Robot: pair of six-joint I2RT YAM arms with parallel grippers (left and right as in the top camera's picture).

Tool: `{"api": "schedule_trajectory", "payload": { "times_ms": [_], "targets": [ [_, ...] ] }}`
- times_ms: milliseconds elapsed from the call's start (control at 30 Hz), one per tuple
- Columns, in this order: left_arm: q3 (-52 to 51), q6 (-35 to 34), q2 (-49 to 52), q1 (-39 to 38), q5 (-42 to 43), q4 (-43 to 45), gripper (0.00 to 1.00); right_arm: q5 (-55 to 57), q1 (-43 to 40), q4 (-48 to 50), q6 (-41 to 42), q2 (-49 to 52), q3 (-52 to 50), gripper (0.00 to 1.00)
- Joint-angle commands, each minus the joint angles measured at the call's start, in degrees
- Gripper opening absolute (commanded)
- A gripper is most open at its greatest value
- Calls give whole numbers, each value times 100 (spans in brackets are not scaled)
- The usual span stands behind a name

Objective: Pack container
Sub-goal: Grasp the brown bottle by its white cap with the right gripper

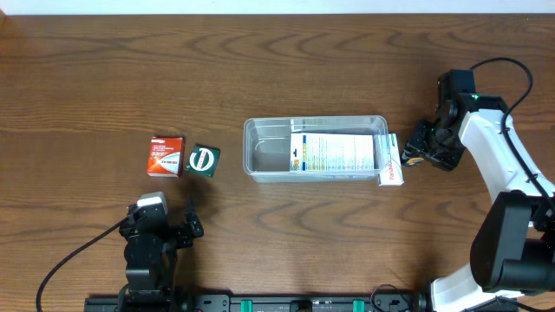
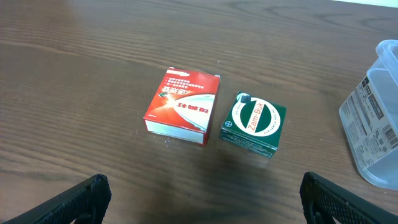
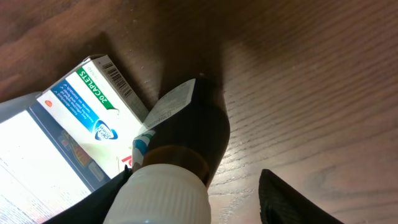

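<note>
The clear container sits mid-table with a large white printed box lying inside it. A white box with red print leans against the container's right end, outside it; it also shows in the right wrist view. My right gripper is just right of that box, open around a dark brown bottle with a white ribbed cap. The left finger touches the cap and the right finger stands apart. My left gripper is open and empty near the front edge.
A red box and a green round-logo box lie side by side left of the container, ahead of my left gripper. The container's corner shows at the right edge of the left wrist view.
</note>
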Motion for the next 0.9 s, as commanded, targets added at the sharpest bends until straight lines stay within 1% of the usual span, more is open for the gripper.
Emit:
{"api": "schedule_trajectory", "payload": {
  "times_ms": [0, 167, 267, 300, 367, 500, 633, 733, 767, 867],
  "targets": [
    [-39, 52, -35, 28, -9, -4, 98, -37, -44, -4, 494, 4, -42, 59],
    [-39, 52, -35, 28, -9, -4, 98, -35, -37, 293, 118, 4, -42, 59],
    [-39, 52, -35, 28, -9, -4, 98, -35, -37, 295, 118, 4, -42, 54],
    [-39, 55, -35, 28, -9, -4, 98, -35, -37, 291, 118, 4, -42, 48],
    [-39, 52, -35, 28, -9, -4, 98, -37, -37, 282, 118, 4, -42, 43],
    [-39, 52, -35, 28, -9, -4, 98, -35, -37, 225, -133, 4, -42, 39],
    [-39, 52, -35, 28, -9, -4, 98, -31, -37, 225, -337, 2, -42, 41],
    [-39, 55, -35, 28, -9, -4, 98, 48, -37, 245, -461, 0, -35, 53],
    [-39, 52, -35, 28, -9, -4, 98, 48, -37, 247, -529, 0, -35, 55],
    [-39, 52, -35, 28, -9, -4, 98, 48, -37, 254, -713, -11, -33, 56]
  ]
}}
